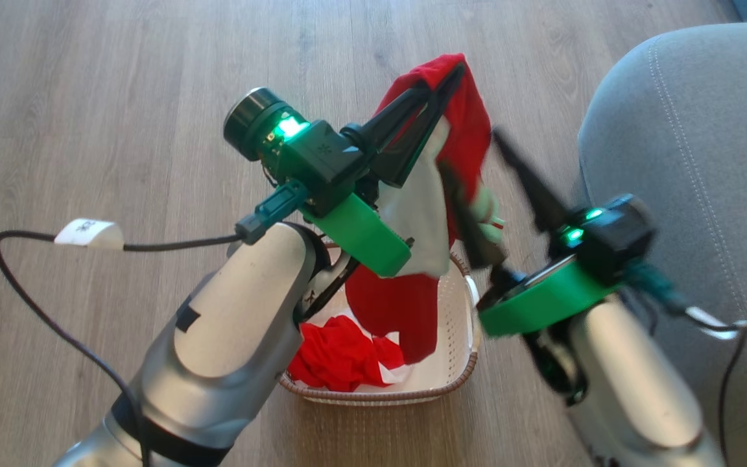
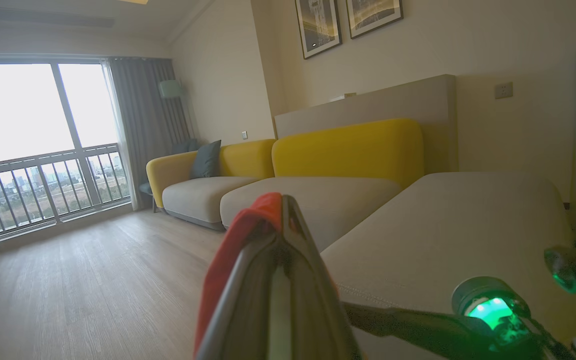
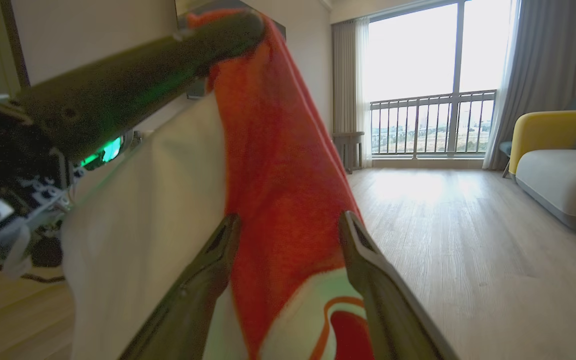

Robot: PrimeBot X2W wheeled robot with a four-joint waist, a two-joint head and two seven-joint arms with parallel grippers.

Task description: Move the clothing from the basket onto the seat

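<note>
One piece of clothing [image 1: 471, 117] hangs pinched in the left gripper [image 1: 454, 72], high over the basket [image 1: 380, 395] to clear it; the right gripper [image 1: 471, 150] straddles it, jaws wide, likely steadying it for the seat [image 1: 691, 130].

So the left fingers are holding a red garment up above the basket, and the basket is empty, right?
Not empty: the head view shows more red clothing lying in the basket. The left fingers do hold a red garment above it.
</note>
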